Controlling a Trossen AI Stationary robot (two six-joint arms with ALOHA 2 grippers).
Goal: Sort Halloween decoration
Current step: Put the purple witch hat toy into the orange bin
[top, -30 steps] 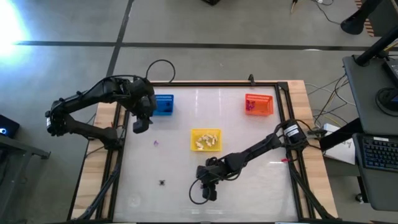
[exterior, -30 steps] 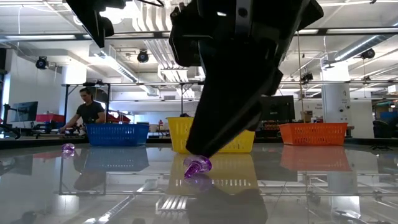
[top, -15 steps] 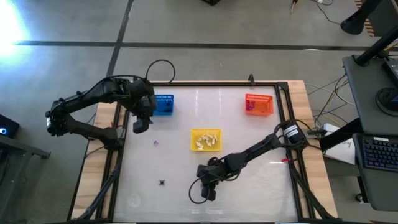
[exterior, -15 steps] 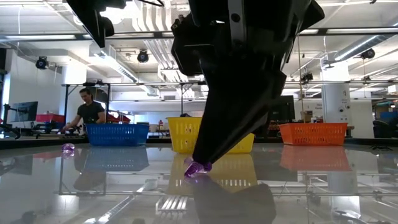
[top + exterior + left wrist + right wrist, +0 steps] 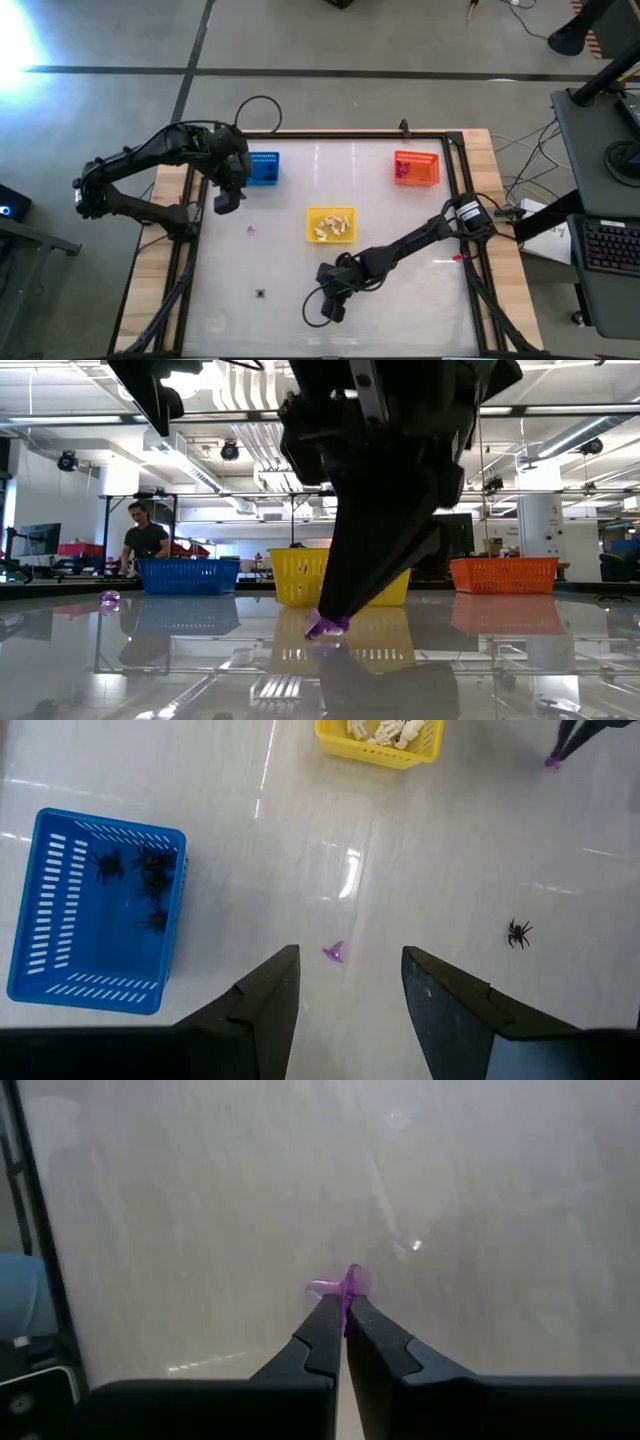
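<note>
Halloween decoration pieces are split between the baskets and the bare table from where I sit at the controls. My right arm (image 5: pixel 405 242) reaches in from the right edge, stretched low and long across the glossy white table (image 5: pixel 400 300), its wrist bent down at the near middle. My left arm (image 5: pixel 150 165) folds in a high elbow over the far left corner and waits there. The right gripper (image 5: pixel 343 1315) has its two dark tapered fingers pinched together on a purple trinket (image 5: pixel 326 625), a small glossy plastic piece that sits at the fingertips just above the tabletop. The left gripper (image 5: pixel 345 982) hangs beside the blue basket (image 5: pixel 90 910) with its jaws part open and nothing between them. That basket is square, of slotted plastic mesh, and holds several black spidery trinkets (image 5: pixel 140 885). The yellow basket (image 5: pixel 330 224), same mesh make, stands at the table's middle with cream trinkets (image 5: pixel 385 730) heaped in it. The orange basket (image 5: pixel 417 167) stands at the far right with something purplish inside; I cannot make out its shape. Loose on the table lie a second purple trinket (image 5: pixel 333 952), near the left gripper, and one black spider (image 5: pixel 518 932) with thin splayed legs, toward the near left.
</note>
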